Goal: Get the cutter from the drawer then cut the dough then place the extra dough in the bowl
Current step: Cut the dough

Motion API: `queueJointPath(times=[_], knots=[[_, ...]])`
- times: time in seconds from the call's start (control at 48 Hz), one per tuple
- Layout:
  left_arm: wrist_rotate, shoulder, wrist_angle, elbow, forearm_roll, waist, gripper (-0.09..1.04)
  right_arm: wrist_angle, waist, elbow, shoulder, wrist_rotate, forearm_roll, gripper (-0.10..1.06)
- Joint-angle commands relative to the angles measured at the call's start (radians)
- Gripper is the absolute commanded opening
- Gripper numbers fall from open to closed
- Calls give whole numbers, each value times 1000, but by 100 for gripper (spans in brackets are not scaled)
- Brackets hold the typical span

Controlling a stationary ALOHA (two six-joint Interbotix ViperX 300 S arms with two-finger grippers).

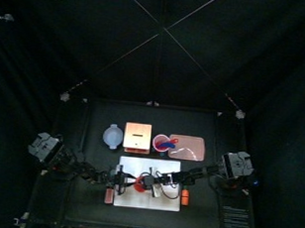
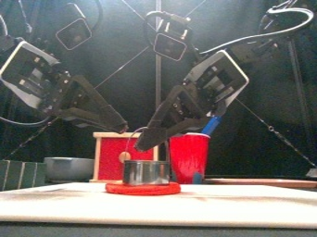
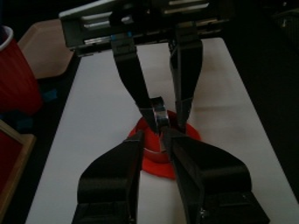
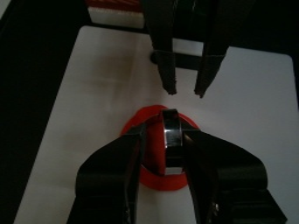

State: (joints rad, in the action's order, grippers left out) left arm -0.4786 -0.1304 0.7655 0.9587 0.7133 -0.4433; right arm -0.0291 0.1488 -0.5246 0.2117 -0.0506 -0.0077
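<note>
right gripper (image 4: 170, 133) angled down from right — jaws clamped on cutter (image 2: 148, 172) atop red dough (image 2: 141, 189); left gripper (image 4: 187, 88) slanted in alongside — jaws seemingly parted, empty.

Black curtains (image 1: 159, 37) hang behind a small black table (image 1: 210, 127).

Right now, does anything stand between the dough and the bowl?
Yes: the cutter sits on the dough, with the right gripper shut on it, and the left gripper hangs open beside them. Past that, the top view shows nothing loose on the way to the bowl.
</note>
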Motion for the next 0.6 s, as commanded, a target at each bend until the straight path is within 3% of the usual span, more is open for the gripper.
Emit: queueJointPath(times=[0.021, 0.229, 0.604], knots=[[-3, -20, -6, -35, 8, -9, 62, 110, -6, 72, -46, 6, -38, 72], [-3, -63, -26, -46, 29, -9, 60, 242, -11, 127, -38, 14, -101, 72], [-5, -117, -31, -64, 78, -11, 60, 258, -14, 126, -38, 15, -100, 72]])
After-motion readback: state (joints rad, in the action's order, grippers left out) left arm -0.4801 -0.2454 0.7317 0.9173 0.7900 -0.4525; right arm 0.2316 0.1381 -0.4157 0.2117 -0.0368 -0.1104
